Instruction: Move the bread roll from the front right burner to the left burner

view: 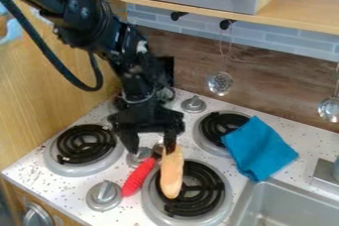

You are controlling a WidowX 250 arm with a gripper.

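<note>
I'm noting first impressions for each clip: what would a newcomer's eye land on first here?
Probably the bright blue cloth, lying from the rear burner to the sink. Next, the red handle beside the long tan piece on the nearest burner, with the open black claw right above them.

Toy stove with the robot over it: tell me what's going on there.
The robot's black gripper hangs over the stovetop, its fingers apart. One finger is at the upper end of a long tan piece that lies over a black coil burner; whether they touch, I cannot tell. A red-handled utensil lies just beside that piece. A blue cloth lies partly over another burner, near the sink.
</note>
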